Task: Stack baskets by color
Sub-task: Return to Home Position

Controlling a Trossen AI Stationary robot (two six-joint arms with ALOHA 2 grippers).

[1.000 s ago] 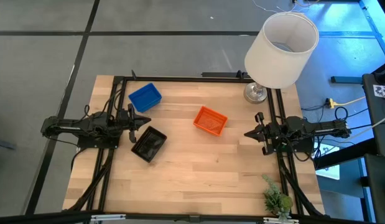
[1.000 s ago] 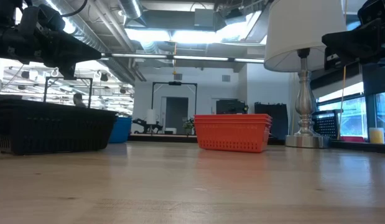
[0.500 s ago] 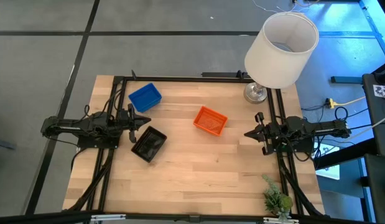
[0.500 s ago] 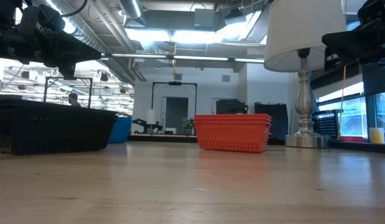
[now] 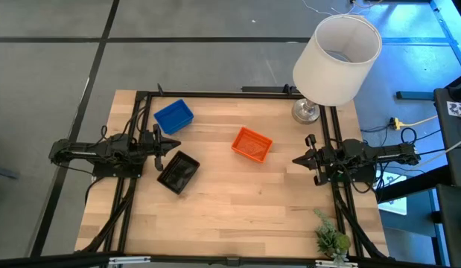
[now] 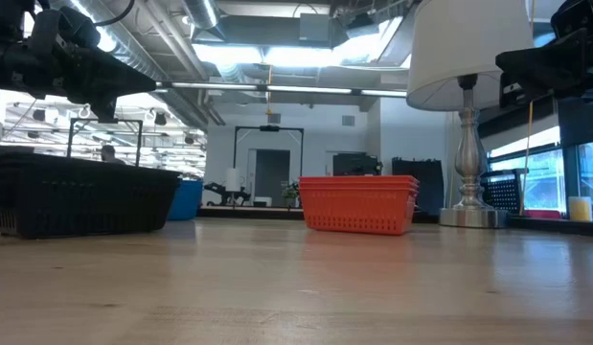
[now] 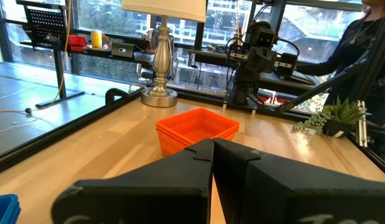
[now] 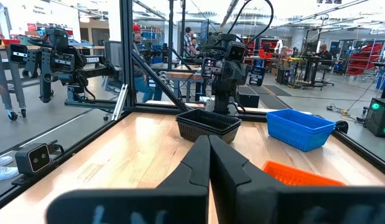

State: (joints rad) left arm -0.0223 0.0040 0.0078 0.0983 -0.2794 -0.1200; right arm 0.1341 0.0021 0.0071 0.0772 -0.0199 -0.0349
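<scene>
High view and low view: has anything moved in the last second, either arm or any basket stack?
Nothing on the table visibly changed. The left gripper and right gripper sit shut at the table's sides, holding nothing. The blue baskets, orange baskets and black baskets lie where they were.

The black baskets hide most of the blue baskets.

Wooden table, on which are set a blue basket stack (far left), a black basket stack near it, an orange basket stack centrally; a lamp base is carried at one far corner.
</scene>
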